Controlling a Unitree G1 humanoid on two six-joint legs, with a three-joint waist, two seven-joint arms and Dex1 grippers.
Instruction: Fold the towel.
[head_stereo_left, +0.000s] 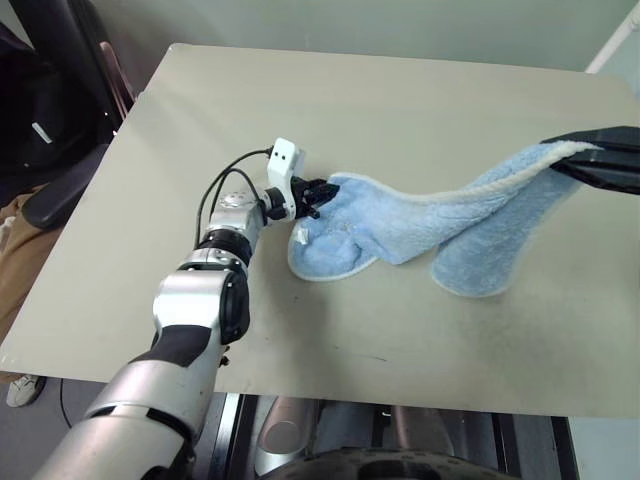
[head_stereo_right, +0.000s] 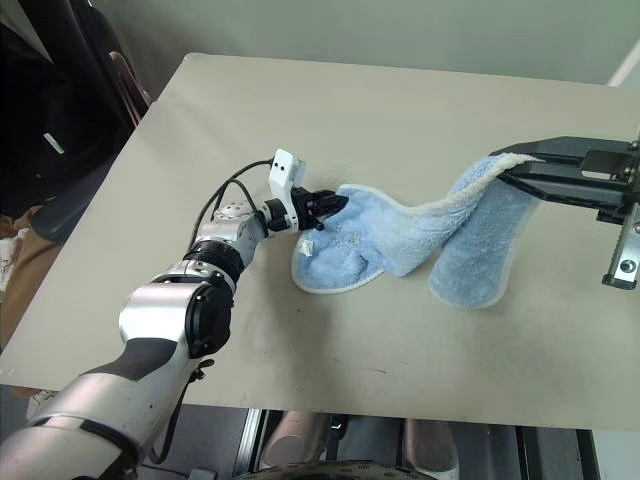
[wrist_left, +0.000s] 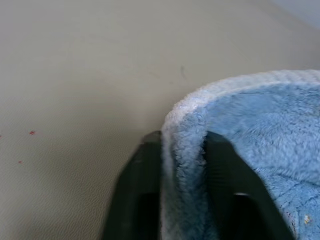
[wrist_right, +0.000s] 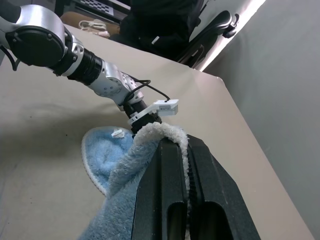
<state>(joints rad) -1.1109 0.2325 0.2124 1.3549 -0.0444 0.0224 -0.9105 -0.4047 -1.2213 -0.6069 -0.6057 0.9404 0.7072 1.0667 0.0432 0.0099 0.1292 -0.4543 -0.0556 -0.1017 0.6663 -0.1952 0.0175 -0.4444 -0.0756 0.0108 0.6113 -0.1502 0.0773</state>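
Observation:
The light blue towel (head_stereo_left: 420, 235) has white edging and lies partly on the beige table (head_stereo_left: 400, 100). One end is bunched in a heap, with a small white tag (head_stereo_right: 310, 245) on it. My left gripper (head_stereo_left: 322, 196) reaches in level from the left and is closing on that end's rim. In the left wrist view a black finger (wrist_left: 142, 190) sits on each side of the white-edged fold (wrist_left: 182, 130). My right gripper (head_stereo_right: 505, 168) is shut on the opposite edge and holds it raised above the table, so the towel (wrist_right: 107, 165) sags between the two grippers.
A black chair (head_stereo_left: 60, 110) stands past the table's left edge. The table's front edge (head_stereo_left: 300, 385) runs just below my left arm. Bare tabletop stretches behind the towel toward the far edge (head_stereo_right: 400, 65).

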